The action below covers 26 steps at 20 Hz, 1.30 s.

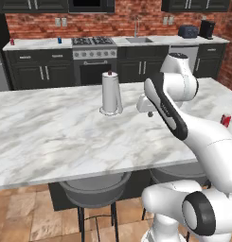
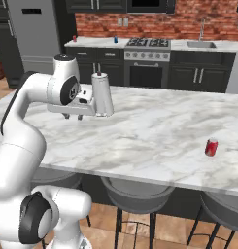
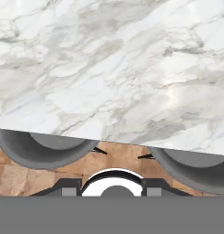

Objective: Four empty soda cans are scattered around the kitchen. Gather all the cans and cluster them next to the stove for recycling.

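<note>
nearest the viewer, the white robot arm rises from its base at the edge of a marble island [image 1: 51,142], with two grey bar stools [image 1: 94,188] tucked under the counter's near side. the gripper [image 2: 73,115] hangs just above the island top, pointing down; its jaws are open with nothing between them, and the hand camera looks straight down on bare marble and the stool seats below the edge.

further along the island stands a tall white paper-towel roll [image 1: 111,93], upright, near the hand but not touching it. a red soda can [image 2: 211,147] stands upright on the island's right side, well apart from the gripper and close to the near edge.

beyond the island, against the brick back wall, is the steel stove [image 1: 94,59] with black grates. on the counter to its left stand two more small cans: a blue can [image 1: 59,40] nearer the stove and a red can [image 1: 12,41] toward the far left end. a fourth can cannot be made out. a sink [image 1: 138,39] lies to the stove's right.

judging by this, the gathering has barely begun: no can is held. the sensible next move would be to swing right across the island to the nearby red can, and close around its sides before carrying it to the stove counter.
</note>
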Motion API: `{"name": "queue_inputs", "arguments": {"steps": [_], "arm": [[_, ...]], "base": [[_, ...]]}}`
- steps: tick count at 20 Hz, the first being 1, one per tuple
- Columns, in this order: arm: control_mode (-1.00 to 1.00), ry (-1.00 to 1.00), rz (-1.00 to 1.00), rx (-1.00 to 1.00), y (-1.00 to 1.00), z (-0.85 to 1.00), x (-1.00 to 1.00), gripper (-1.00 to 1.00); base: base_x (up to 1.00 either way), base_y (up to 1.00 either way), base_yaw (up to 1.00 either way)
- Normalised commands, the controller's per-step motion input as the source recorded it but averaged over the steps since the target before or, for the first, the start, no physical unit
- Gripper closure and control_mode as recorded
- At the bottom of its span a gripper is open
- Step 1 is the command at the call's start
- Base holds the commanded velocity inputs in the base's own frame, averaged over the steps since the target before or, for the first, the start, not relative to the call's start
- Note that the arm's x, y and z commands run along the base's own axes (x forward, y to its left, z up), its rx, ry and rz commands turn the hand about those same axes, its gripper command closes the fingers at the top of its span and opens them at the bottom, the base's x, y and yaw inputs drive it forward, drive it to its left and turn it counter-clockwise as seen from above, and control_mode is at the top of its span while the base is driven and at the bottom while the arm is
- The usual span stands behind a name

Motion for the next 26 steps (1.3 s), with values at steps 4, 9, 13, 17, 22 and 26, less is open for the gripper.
{"name": "queue_inputs", "arguments": {"steps": [4, 9, 13, 17, 22, 26], "arm": [[1.00, 0.00, 0.00, 0.00, 0.00, 0.00, 0.00, -1.00], [1.00, 0.00, 0.00, 0.00, 0.00, 0.00, 0.00, -1.00], [1.00, 0.00, 0.00, 0.00, 0.00, 0.00, 0.00, -1.00], [1.00, 0.00, 0.00, 0.00, 0.00, 0.00, 0.00, -1.00], [1.00, 0.00, 0.00, 0.00, 0.00, 0.00, 0.00, -1.00], [1.00, 0.00, 0.00, 0.00, 0.00, 0.00, 0.00, -1.00]], "base": [[0.00, 0.00, 0.00], [0.00, -0.14, 0.00], [0.00, -0.96, 0.00], [0.00, -1.00, 0.00], [0.00, -1.00, 0.00], [0.00, -1.00, 0.00]]}}
